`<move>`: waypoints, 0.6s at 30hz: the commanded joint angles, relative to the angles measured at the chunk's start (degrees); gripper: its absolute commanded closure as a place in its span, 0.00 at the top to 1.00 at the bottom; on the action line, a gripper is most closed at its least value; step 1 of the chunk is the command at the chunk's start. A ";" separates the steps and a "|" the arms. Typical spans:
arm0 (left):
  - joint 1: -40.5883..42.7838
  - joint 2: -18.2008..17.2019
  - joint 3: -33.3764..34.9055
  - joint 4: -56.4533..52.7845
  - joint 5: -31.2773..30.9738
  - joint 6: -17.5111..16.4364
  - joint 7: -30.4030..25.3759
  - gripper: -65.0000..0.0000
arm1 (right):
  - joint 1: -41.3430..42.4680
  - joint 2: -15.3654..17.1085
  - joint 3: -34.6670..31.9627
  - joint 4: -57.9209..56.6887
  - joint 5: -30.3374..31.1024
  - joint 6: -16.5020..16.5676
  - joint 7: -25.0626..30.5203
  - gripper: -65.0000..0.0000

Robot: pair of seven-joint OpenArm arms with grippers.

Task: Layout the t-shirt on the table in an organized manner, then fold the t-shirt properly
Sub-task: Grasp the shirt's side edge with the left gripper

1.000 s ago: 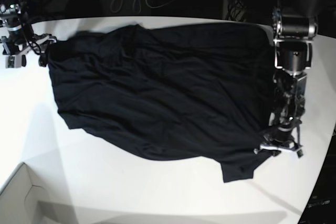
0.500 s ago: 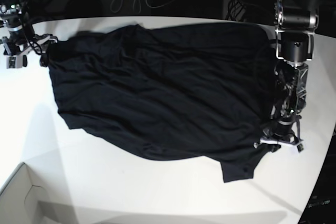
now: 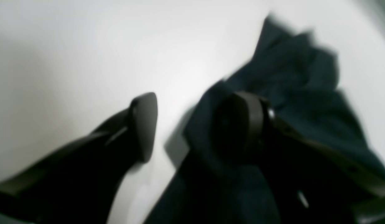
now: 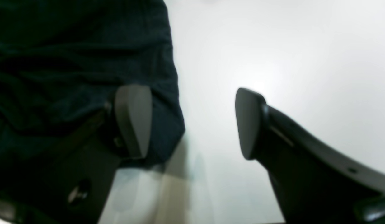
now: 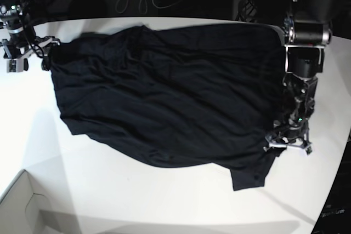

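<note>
Lying: t-shirt [image 5: 164, 97], black and wrinkled, spread over the middle of the white table [image 5: 137, 201].
Left gripper [image 5: 289, 145]: right side of the base view, jaws parted, one fingertip [image 3: 251, 121] on the cloth edge, nothing clamped.
Right gripper [image 5: 26, 52]: upper left, jaws wide apart at the shirt's corner, gripping nothing.
Lower left: a white box [image 5: 22, 206] corner.

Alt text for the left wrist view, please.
Blurred close-up: the left gripper stands open over the white table, one finger on the bare side, the other against a bunched edge of the black t-shirt.
</note>
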 commanded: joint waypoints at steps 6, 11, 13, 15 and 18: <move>-3.32 2.89 -0.15 -0.94 8.02 -0.32 1.11 0.55 | 0.69 0.82 0.22 1.24 0.80 -0.18 1.61 0.66; -3.41 5.00 -0.15 -0.94 11.80 -0.32 1.03 0.55 | 0.78 0.82 0.22 1.24 0.80 -0.18 1.61 0.66; -3.41 5.09 -0.15 -0.94 11.89 -0.32 1.03 0.55 | 0.78 0.82 0.22 1.15 0.80 -0.18 1.61 0.66; -3.15 5.09 -0.15 -0.94 11.80 -0.32 1.03 0.51 | 0.78 0.82 0.22 1.15 0.80 -0.18 1.61 0.66; -3.06 5.00 -0.42 -0.94 11.71 -0.32 1.03 0.31 | 0.78 0.82 0.48 0.88 0.80 -0.18 1.61 0.66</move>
